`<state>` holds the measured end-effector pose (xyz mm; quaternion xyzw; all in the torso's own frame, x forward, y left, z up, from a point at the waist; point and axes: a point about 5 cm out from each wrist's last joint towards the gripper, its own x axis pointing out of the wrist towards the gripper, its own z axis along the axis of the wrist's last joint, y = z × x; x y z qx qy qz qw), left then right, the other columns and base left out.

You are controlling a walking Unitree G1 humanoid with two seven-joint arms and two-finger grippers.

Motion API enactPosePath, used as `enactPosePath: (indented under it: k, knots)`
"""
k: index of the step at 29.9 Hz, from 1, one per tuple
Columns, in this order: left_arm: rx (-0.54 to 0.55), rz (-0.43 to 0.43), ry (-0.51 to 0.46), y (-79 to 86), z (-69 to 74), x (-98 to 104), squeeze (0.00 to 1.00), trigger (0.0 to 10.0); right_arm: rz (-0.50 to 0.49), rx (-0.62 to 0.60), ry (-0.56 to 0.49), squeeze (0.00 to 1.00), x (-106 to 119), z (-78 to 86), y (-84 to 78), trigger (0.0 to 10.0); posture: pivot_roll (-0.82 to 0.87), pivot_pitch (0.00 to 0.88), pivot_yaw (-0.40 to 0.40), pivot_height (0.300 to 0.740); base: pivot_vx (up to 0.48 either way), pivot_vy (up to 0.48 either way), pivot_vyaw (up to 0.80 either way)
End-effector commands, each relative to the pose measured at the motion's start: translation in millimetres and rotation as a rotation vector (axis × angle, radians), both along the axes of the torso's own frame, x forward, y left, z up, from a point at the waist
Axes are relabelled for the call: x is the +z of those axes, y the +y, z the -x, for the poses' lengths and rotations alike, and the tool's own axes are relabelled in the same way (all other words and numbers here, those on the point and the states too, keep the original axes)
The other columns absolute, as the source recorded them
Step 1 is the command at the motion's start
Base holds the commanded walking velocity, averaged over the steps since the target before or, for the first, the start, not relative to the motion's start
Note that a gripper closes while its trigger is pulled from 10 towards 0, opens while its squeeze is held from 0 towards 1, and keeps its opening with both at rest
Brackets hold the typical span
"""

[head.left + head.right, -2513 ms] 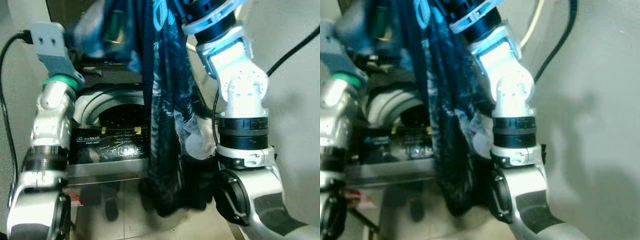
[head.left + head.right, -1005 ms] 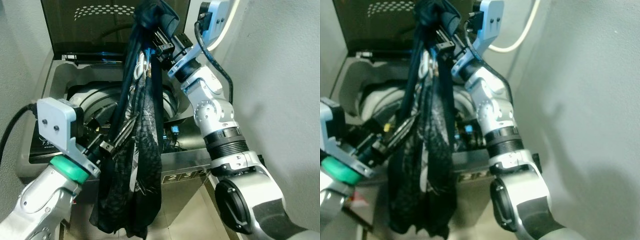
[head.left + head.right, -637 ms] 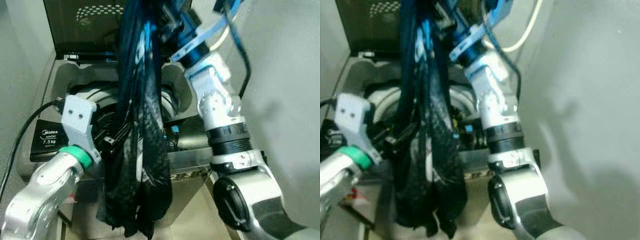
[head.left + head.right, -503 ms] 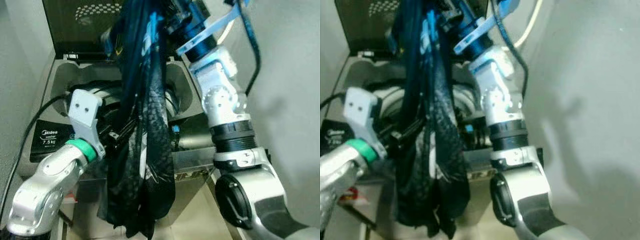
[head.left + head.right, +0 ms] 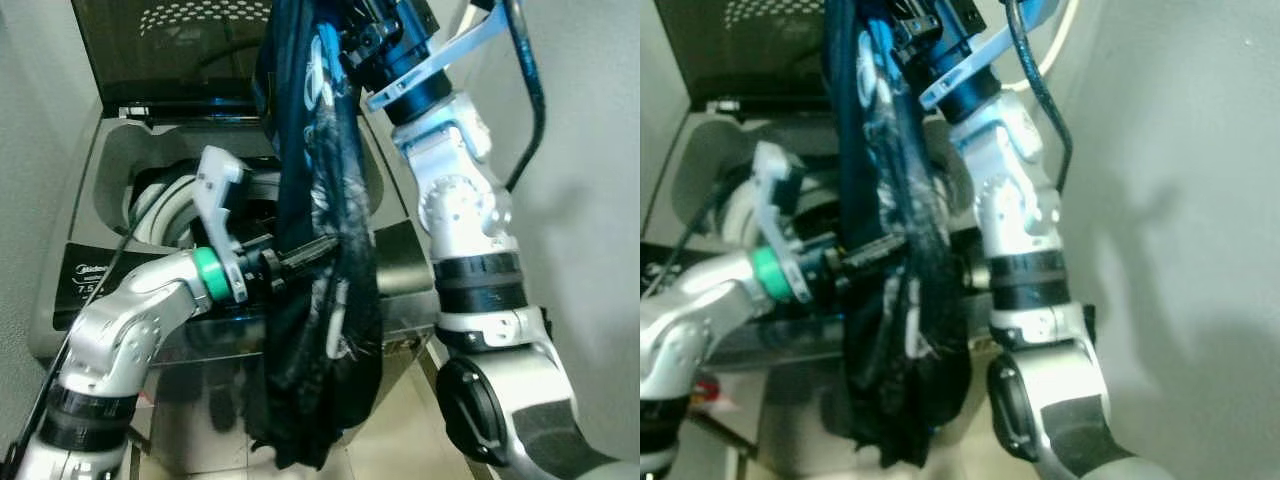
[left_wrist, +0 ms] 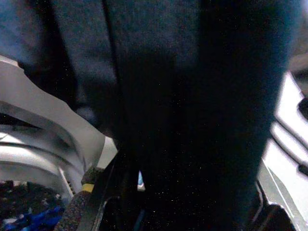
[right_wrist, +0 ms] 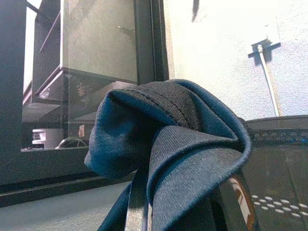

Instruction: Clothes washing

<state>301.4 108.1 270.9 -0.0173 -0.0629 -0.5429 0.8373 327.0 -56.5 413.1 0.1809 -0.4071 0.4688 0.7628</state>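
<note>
Garment: one dark blue printed cloth (image 5: 320,300), soft, long folds, white markings; hangs at centre, hem at 6 o'clock before the washer front.
Left gripper (image 5: 325,246): at 9 o'clock of the cloth's middle, fingers pressed into the folds; cannot tell whether they pinch it.
Washing machine (image 5: 110,170): one top-loader, grey, lid raised at 12 o'clock.
Right gripper (image 5: 345,35): high at 12 o'clock, clamped on the bunched top.

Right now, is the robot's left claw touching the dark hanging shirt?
Touching. In the left eye view the left gripper pokes its fingers into the dark garment, cloth bunching round the tips.
</note>
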Motion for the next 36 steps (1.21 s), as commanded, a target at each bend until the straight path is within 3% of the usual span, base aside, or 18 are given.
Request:
enactPosePath:
  k: [1, 2, 3, 4, 8, 15, 21, 22, 23, 24, 25, 27, 28, 31, 33, 36]
  knots:
    - [-0.020, -0.044, -0.002, -3.0, -1.4, -6, 0.00, 7.6, -0.011, 0.012, -0.032, 0.00, 6, 6.4, -2.7, 10.0, 0.11, 0.104, 0.005, 0.740, 0.000, 0.000, 0.00]
    - [-0.016, -0.071, -0.003, -1.4, -3.8, -9, 0.00, 2.2, -0.010, 0.011, -0.030, 0.00, 5, 6.6, -3.4, 10.0, 0.11, 0.106, 0.006, 0.740, 0.000, 0.000, 0.00]
    - [-0.016, -0.071, -0.003, -1.4, -3.8, -9, 0.00, 2.2, -0.010, 0.011, -0.030, 0.00, 5, 6.6, -3.4, 10.0, 0.11, 0.106, 0.006, 0.740, 0.000, 0.000, 0.00]
    - [-0.021, -0.088, -0.001, 0.3, -5.5, -10, 0.00, 0.0, -0.008, 0.010, -0.027, 0.00, 4, 6.7, -4.0, 10.0, 0.11, 0.110, 0.009, 0.740, 0.000, 0.000, 0.00]
    - [-0.037, -0.124, -0.009, 4.3, -8.2, -11, 0.00, 0.0, -0.007, 0.008, -0.020, 0.00, 3, 7.1, -5.9, 10.0, 0.11, 0.110, 0.010, 0.740, 0.000, 0.000, 0.00]
    - [-0.027, -0.202, -0.104, 16.9, -17.8, 2, 0.00, 0.0, -0.010, -0.015, -0.011, 0.00, 0, 7.5, -12.4, 10.0, 0.12, 0.114, 0.020, 0.740, 0.000, 0.000, 0.00]
    - [0.156, -0.269, -0.240, 27.1, -40.9, 14, 0.00, 0.0, -0.028, -0.012, -0.043, 0.00, 8, 15.1, -19.1, 10.0, 0.12, 0.111, 0.025, 0.740, 0.000, 0.000, 0.00]
    - [0.258, -0.288, -0.286, 32.2, -50.0, 18, 0.00, 1.8, -0.026, 0.004, -0.060, 0.00, 9, 18.5, -21.5, 10.0, 0.12, 0.111, 0.025, 0.740, 0.000, 0.000, 0.00]
    - [0.325, -0.299, -0.315, 35.7, -55.7, 22, 0.00, 1.8, -0.023, 0.015, -0.070, 0.00, 10, 20.8, -23.0, 10.0, 0.12, 0.111, 0.025, 0.740, 0.000, 0.000, 0.00]
    - [0.426, -0.319, -0.360, 42.9, -63.7, 27, 0.00, 10.0, -0.014, 0.035, -0.084, 0.00, 10, 24.0, -25.6, 10.0, 0.12, 0.112, 0.024, 0.740, 0.000, 0.000, 0.00]
    - [0.426, -0.319, -0.360, 42.9, -63.7, 27, 0.00, 10.0, -0.014, 0.035, -0.084, 0.00, 10, 24.0, -25.6, 10.0, 0.12, 0.112, 0.024, 0.740, 0.000, 0.000, 0.00]
    - [0.613, -0.366, -0.435, 58.5, -75.9, 36, 0.00, 10.0, 0.033, 0.073, -0.109, 0.00, 8, 28.7, -28.1, 10.0, 0.12, 0.112, 0.024, 0.740, 0.000, 0.000, 0.00]
    - [0.613, -0.366, -0.435, 58.5, -75.9, 36, 0.00, 10.0, 0.033, 0.073, -0.109, 0.00, 8, 28.7, -28.1, 10.0, 0.12, 0.112, 0.024, 0.740, 0.000, 0.000, 0.00]
    - [0.931, -0.498, -0.579, 92.6, -88.4, 55, 0.00, 10.0, 0.209, 0.063, -0.119, 0.00, -14, 26.9, -26.5, 10.0, 0.12, 0.120, 0.020, 0.740, 0.000, 0.000, 0.00]
    - [0.981, -0.531, -0.619, 99.2, -88.9, 59, 0.00, 10.0, 0.256, 0.038, -0.114, 0.00, -21, 23.9, -25.5, 10.0, 0.12, 0.120, 0.020, 0.740, 0.000, 0.000, 0.00]
    - [1.191, -0.666, -0.745, 133.3, -88.4, 75, 0.00, 10.0, 0.511, -0.130, -0.051, 0.00, -70, -3.3, -14.0, 10.0, 0.12, 0.134, 0.016, 0.740, 0.000, 0.000, 0.00]
